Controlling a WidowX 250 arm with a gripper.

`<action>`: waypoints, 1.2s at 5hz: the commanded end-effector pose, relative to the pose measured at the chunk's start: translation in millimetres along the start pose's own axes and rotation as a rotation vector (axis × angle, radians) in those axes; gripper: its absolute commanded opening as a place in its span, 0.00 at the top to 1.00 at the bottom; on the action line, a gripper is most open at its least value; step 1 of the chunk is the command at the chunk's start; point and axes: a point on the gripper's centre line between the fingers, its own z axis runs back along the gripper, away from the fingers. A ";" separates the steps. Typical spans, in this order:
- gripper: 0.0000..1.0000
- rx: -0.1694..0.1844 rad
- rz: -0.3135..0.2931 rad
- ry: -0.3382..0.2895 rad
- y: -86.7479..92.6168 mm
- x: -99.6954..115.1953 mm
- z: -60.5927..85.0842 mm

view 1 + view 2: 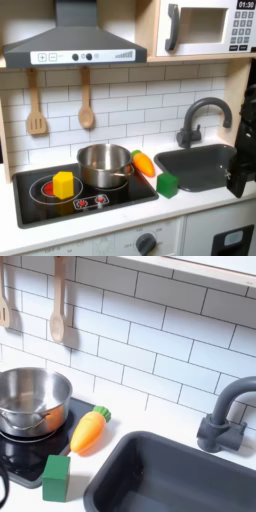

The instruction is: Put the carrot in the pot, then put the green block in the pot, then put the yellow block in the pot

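carrot (144, 162) lies beside pot (104, 166), well apart from gripper (241, 172).

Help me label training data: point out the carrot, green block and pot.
carrot (87, 432), second exterior view, orange body.
green block (56, 478), second exterior view, front face.
pot (104, 177), first exterior view, front wall.

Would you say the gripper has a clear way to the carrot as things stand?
Probably yes. The carrot lies in the open on the counter between the pot and the sink, nothing on top of it. The green block sits apart nearby. The arm stands over the sink; its fingers aren't clear.
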 end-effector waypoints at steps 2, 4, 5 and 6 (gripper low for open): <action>0.00 -0.013 0.019 0.002 4.1 14.8 -3.3; 0.00 0.006 0.050 0.006 4.6 50.6 -17.1; 0.00 0.032 0.047 0.012 1.0 66.8 -30.2; 0.00 0.036 0.062 -0.002 0.4 88.5 -39.9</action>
